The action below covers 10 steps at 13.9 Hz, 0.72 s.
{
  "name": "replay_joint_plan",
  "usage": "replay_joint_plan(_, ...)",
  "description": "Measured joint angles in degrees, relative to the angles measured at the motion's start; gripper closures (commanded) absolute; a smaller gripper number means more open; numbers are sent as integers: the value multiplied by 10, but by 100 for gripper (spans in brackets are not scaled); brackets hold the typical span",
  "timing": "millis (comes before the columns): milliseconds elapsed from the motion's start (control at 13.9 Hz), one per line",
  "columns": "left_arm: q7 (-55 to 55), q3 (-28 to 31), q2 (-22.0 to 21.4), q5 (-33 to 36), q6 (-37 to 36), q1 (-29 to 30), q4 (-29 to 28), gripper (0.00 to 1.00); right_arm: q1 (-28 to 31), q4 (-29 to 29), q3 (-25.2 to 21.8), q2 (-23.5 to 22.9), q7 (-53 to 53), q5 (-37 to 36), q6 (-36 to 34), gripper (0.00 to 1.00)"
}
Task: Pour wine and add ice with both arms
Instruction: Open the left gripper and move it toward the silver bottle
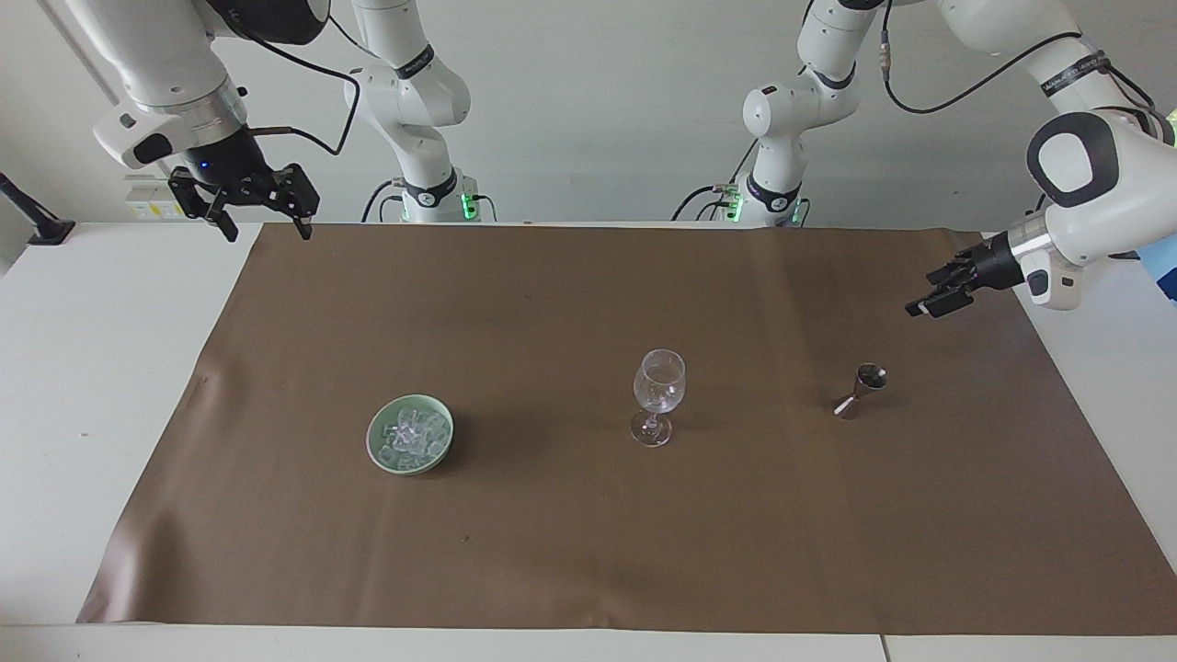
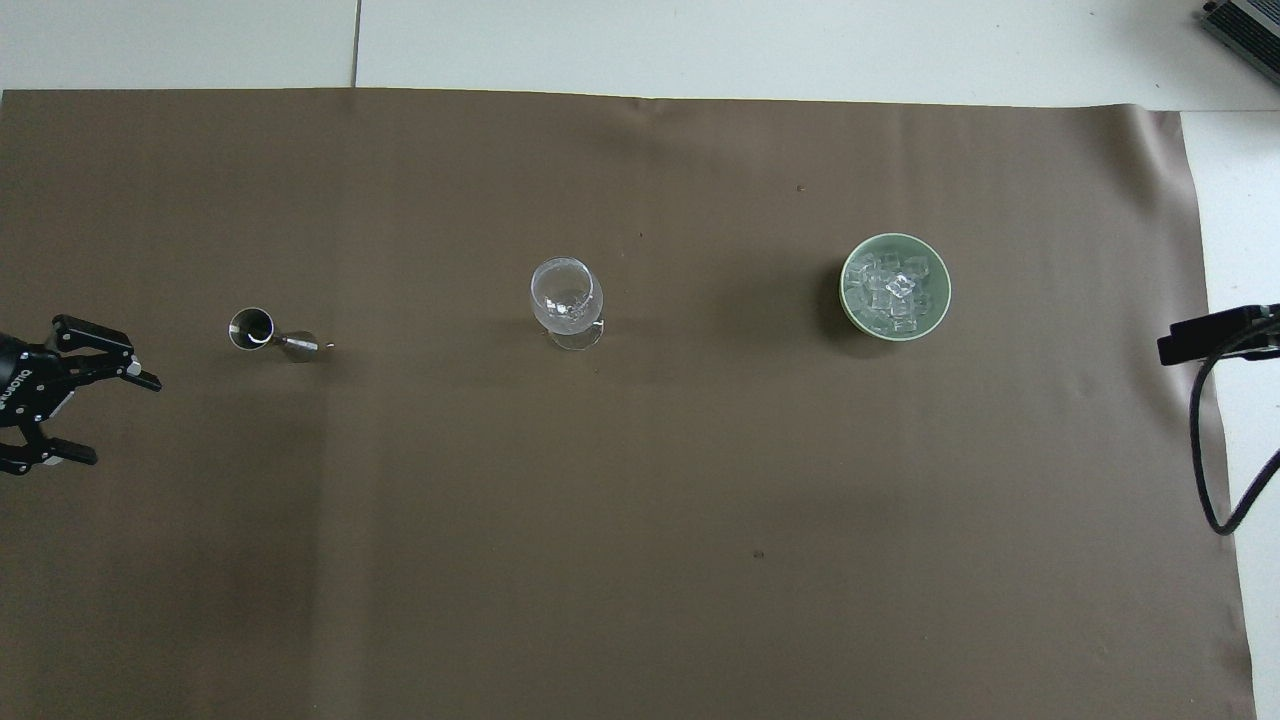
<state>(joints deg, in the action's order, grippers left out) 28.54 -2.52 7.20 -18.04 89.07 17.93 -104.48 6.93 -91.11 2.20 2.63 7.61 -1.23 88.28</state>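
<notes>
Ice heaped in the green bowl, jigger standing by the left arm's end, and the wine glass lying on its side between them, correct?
Not quite: the wine glass stands upright on its foot, as the facing view shows. Ice, green bowl and jigger are as you said.

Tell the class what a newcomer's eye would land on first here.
Three small things in a row on the brown mat: a green bowl heaped with ice, a clear wine glass, a metal jigger. The open left gripper hangs near the jigger; the right gripper waits, open.
</notes>
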Motion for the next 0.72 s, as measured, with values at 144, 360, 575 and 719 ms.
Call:
replay_joint_plan(144,39,0,20,-33,9,15,0,0,0,0,0,0,0,0,0,0)
replay_joint_plan(360,87,0,41,-70,29,25,0,0,0,0,0,0,0,0,0,0)
replay_joint_plan(575,104,0,57,-97,32,35,0,0,0,0,0,0,0,0,0,0)
replay_joint_plan(719,120,0,64,-113,33,43,-1,0,0,0,0,0,0,0,0,0)
